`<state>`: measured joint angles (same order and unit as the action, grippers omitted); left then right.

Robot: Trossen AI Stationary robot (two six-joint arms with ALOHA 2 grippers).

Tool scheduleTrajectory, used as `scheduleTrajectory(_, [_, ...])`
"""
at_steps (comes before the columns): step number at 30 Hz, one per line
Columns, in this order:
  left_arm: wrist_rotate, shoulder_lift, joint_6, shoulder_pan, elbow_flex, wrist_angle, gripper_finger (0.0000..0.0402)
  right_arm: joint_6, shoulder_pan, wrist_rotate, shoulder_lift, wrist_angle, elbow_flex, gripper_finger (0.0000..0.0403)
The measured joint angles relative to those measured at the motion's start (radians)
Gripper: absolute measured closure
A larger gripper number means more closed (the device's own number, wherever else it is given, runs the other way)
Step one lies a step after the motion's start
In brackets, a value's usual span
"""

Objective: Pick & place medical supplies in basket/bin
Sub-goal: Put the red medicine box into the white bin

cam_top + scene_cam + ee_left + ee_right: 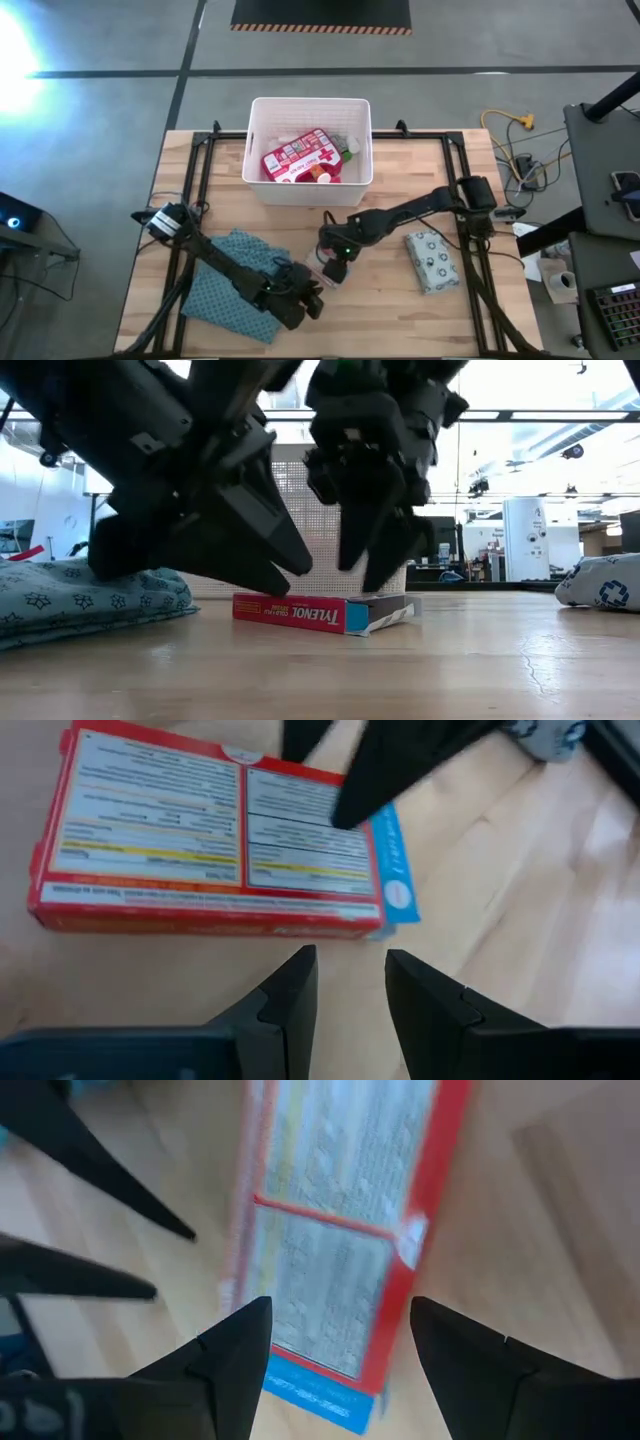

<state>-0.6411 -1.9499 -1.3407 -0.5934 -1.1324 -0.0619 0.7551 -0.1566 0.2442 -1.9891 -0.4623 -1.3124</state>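
The small red-blue-white box [320, 611] lies flat on the table, also seen in the left wrist view [210, 830] and the right wrist view [345, 1230]. My right gripper [340, 1330] hangs open just above the box, one finger on either side of its blue end, pointing down [370, 565]. My left gripper [350, 975] sits low beside the box's long red side, its fingers a small gap apart [312, 298]. The white bin [310, 101] holds the red-and-white first aid case [300, 156] and a green-capped bottle [352, 150]. The pale dotted soft pack [432, 260] lies on the table to the right.
The blue-green patterned cloth [230, 285] lies crumpled at the table's near left, under my left arm. Both grippers crowd the same spot near the table's middle. Bare wood lies between the box and the bin, and around the soft pack [600, 582].
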Motion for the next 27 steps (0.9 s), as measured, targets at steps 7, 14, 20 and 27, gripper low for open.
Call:
scheduleTrajectory(7, [0.110,-0.007,0.005,0.050,0.014,-0.002,0.0299,0.001,0.019,0.117,-0.004,0.172,0.122,0.0172])
scheduleTrajectory(14, [0.189,-0.010,0.005,0.079,0.034,0.007,0.0300,0.029,0.029,0.183,-0.007,0.307,0.168,0.0172])
scheduleTrajectory(20, [0.202,-0.009,0.005,0.082,0.038,-0.002,0.0300,0.041,0.026,0.175,0.004,0.297,0.118,0.0172])
scheduleTrajectory(27, [0.196,-0.011,0.071,0.082,0.039,0.003,0.0299,0.052,0.010,0.206,0.078,0.289,0.042,0.0172])
